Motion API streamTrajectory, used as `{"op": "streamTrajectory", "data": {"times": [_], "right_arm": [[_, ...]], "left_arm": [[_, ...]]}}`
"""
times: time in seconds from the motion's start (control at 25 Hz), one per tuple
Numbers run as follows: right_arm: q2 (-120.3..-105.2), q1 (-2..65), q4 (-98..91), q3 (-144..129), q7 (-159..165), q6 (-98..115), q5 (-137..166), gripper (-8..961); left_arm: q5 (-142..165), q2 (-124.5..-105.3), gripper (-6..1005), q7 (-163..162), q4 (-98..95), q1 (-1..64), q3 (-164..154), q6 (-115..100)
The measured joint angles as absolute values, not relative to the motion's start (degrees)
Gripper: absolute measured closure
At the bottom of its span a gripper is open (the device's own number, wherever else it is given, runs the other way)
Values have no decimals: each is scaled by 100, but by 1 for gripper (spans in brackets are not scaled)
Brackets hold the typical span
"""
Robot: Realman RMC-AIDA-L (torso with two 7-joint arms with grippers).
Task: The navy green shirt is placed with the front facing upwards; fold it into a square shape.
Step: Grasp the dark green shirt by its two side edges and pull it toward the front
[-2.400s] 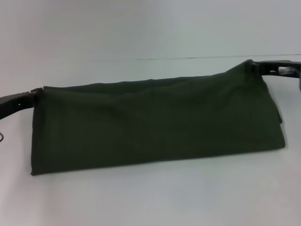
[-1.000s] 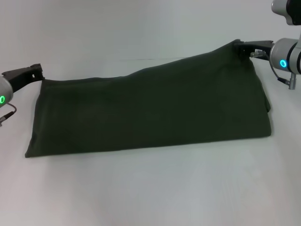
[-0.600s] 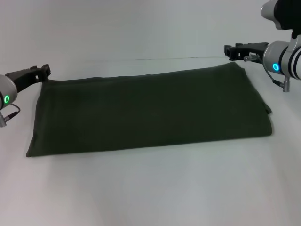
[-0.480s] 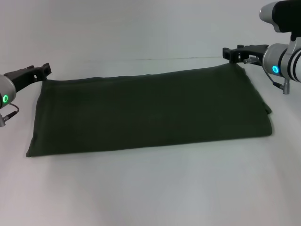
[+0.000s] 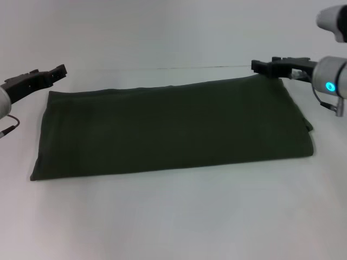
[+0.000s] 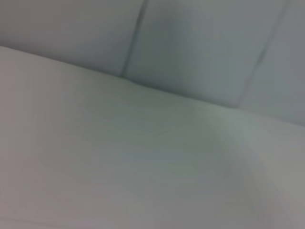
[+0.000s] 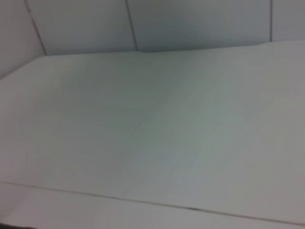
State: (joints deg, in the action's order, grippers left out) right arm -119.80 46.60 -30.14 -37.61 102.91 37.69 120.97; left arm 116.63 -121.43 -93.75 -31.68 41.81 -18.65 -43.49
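Navy green shirt (image 5: 173, 130) lies flat as a wide folded band across the middle of the tabletop (image 5: 179, 216), long side running left to right, plain green up, no lettering or label showing. My left gripper (image 5: 58, 70) hangs just off the shirt's far-left corner, holding nothing. My right gripper (image 5: 259, 66) sits at the far-right corner, not gripping cloth as far as I can see. Both pairs of fingers are apart.

Risks: band is long, not square, so I judge another fold is due. Pinching only the top layer would peel the stack open; uneven lift would skew the edges.

Both wrist views show only blank pale surface, no shirt, no fingers. Right arm is cut by the frame edge.
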Motion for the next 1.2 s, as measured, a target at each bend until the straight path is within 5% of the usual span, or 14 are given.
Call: {"op": "streamTrajectory", "data": {"times": [0.12, 0.76, 1.2], "right_arm": [[-11979, 4344, -3340, -3768, 10117, 4433, 11803, 330], [-11979, 2774, -4020, -4124, 7040, 9735, 10797, 322], [-11980, 2459, -4198, -4641, 7093, 10143, 10829, 322]], "left_arm": [[11663, -12058, 236, -9504, -3343, 3992, -1841, -5098], [11871, -12094, 241, -10133, -4487, 2912, -1846, -7345], [13327, -12093, 245, -11810, -5122, 2931, -2186, -7655]]}}
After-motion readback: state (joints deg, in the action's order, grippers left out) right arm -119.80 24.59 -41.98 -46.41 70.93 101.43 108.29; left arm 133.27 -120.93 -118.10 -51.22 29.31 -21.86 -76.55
